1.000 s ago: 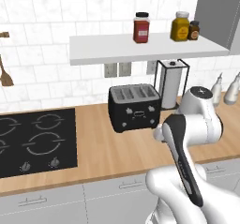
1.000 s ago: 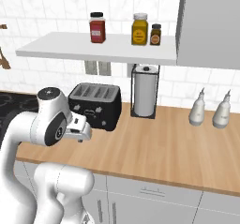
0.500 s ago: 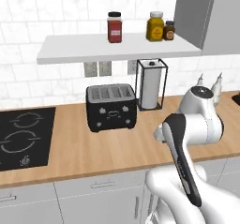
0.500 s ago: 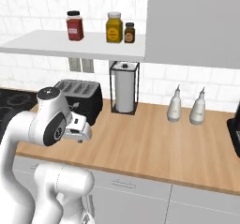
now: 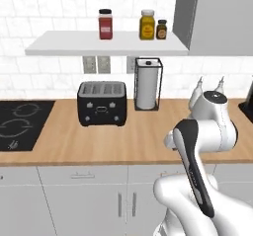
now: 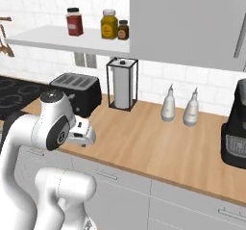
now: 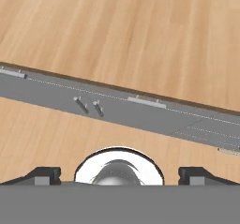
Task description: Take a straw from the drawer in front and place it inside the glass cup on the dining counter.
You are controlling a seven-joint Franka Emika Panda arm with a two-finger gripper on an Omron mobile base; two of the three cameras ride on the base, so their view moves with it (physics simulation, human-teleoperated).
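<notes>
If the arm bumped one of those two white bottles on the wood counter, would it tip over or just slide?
The white bottles would probably tip: each looks tall, with a narrow neck over a rounded base. They stand close together, so one might knock the other. The smooth counter may let them slide first.

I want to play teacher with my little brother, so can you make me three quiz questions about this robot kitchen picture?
1. True or false: the drawer under the counter is pulled open.
2. What stands right beside the toaster? A) a fruit bowl B) the paper towel holder C) a kettle
3. How many jars sit on the shelf?

Key: 1. False, every drawer front is shut. 2. B. 3. Three.
</notes>
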